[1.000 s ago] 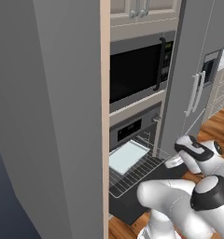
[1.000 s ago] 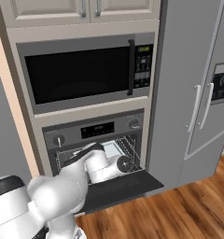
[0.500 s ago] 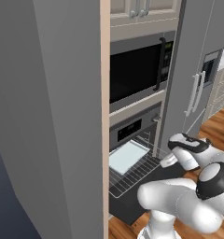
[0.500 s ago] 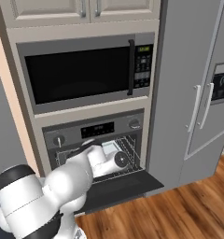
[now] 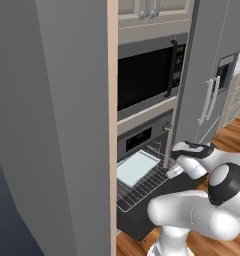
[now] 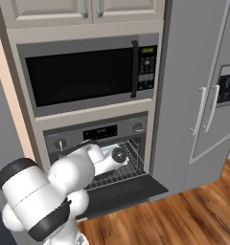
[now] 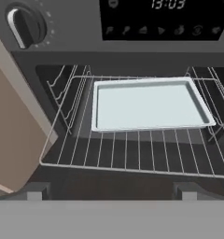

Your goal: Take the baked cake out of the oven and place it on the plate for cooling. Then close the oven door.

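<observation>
Oven (image 7: 132, 60) open; tray (image 7: 149, 103) mid-rack.

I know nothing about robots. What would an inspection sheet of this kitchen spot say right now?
Surface: wire rack pulled out of the built-in grey steel oven, over the lowered dark-glass oven door.
Job's things: pale rectangular baking tray lying flat on the rack; whether it holds a cake, cannot tell. Plate: nothing seen.
Clutter: nothing seen.
Grippers: two-finger gripper open, in front of the oven mouth, holding nothing; its finger tips point at the rack's front edge.
Cables: nothing seen.
Surroundings: black-windowed microwave above the oven, grey fridge to its right, wooden floor below.
</observation>
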